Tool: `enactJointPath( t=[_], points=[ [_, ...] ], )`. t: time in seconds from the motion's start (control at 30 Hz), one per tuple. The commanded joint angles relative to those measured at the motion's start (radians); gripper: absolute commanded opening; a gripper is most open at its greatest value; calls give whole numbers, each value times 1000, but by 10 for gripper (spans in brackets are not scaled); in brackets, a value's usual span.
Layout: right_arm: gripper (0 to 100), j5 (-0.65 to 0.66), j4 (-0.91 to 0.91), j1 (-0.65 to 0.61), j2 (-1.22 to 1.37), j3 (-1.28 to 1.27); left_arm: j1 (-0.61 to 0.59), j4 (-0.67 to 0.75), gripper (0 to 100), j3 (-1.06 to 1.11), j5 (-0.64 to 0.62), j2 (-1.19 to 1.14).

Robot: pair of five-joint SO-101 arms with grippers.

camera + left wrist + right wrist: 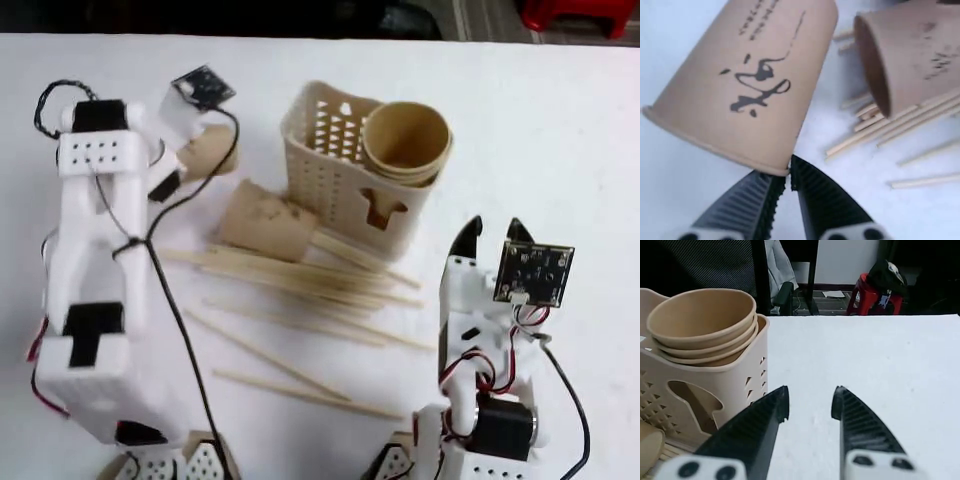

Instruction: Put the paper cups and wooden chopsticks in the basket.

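Note:
One paper cup lies on its side, and my left gripper is shut on its rim, one finger on each side of the wall. From above this cup is at the back left, by the left gripper. A second cup lies on its side against the basket, its mouth over the wooden chopsticks, which are scattered mid-table. Stacked cups stand in the basket. My right gripper is open and holds nothing, right of the basket.
A black cable runs from the left arm across the table beside the chopsticks. Bare white table lies right of the basket. A red stool and dark furniture stand beyond the table's far edge.

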State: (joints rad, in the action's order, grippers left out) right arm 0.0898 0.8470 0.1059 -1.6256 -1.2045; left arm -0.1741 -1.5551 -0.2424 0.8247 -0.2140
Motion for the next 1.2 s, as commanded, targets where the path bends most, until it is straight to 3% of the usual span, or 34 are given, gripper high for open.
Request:
enactJointPath(
  t=[0.0, 0.2, 0.5, 0.83, 1.17],
  points=[
    [149, 11, -22, -8, -10, 5, 70, -91, 22, -43, -12, 185],
    [149, 11, -22, -4, -15, 5, 162, -104, 22, -44, -149, 387],
    [149, 11, -22, -4, -15, 5, 341, -52, 22, -46, -219, 590],
    [149, 11, -22, -4, -15, 5, 565, 17, 22, -44, -229, 595],
    [149, 11, -22, -4, -15, 5, 665, 38, 22, -44, -230, 552]
  ],
)
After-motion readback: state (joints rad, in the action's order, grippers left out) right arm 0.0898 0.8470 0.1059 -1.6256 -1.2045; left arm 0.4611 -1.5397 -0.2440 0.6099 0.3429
